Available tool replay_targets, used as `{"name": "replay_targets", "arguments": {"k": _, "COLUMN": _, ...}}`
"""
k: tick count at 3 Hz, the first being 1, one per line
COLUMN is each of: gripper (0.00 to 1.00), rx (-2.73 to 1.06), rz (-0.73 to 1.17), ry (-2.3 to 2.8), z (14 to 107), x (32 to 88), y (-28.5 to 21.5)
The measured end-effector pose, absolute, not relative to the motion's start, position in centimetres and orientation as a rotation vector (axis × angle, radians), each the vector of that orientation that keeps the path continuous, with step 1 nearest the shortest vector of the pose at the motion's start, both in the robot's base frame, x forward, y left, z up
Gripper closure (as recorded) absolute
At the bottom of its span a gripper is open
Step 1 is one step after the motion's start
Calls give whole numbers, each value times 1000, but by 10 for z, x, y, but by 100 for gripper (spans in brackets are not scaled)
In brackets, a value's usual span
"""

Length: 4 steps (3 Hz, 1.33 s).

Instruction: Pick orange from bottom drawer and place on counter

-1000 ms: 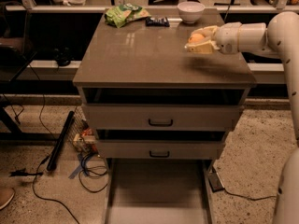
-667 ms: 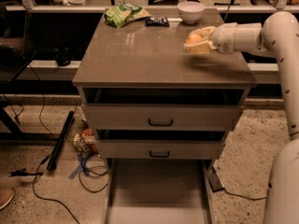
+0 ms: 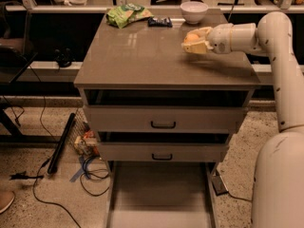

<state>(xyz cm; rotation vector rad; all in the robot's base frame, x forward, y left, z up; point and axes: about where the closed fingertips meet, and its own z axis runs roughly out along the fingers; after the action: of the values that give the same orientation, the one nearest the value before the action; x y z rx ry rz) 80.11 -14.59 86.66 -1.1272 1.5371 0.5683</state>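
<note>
1. Pale gripper [image 3: 193, 42] releases the orange [image 3: 191, 36] over the right side of the counter [image 3: 142, 61].
2. One white bowl [image 3: 194, 12], contents hidden; bottom drawer [image 3: 159, 191] pulled open.
3. Three drawers, one green bag [image 3: 127, 14].

Hand [image 3: 194, 42], releasing orange [image 3: 191, 37], shifted slightly left above counter [image 3: 142, 61], away from right edge. White bowl [image 3: 194, 11] now straight behind hand, previously behind-left. Arm followed.
</note>
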Motion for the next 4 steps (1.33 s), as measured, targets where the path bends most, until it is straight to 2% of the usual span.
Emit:
{"name": "replay_targets", "arguments": {"k": 1, "gripper": 5, "rx": -1130, "rz": 578, "ry": 1533, "z": 866, "x": 805, "y": -142}}
{"name": "replay_targets", "arguments": {"k": 2, "gripper": 0, "rx": -1133, "rz": 586, "ry": 1524, "z": 866, "x": 808, "y": -140}}
{"name": "replay_targets", "arguments": {"k": 4, "gripper": 0, "rx": -994, "rz": 508, "ry": 1522, "z": 879, "x": 797, "y": -198}}
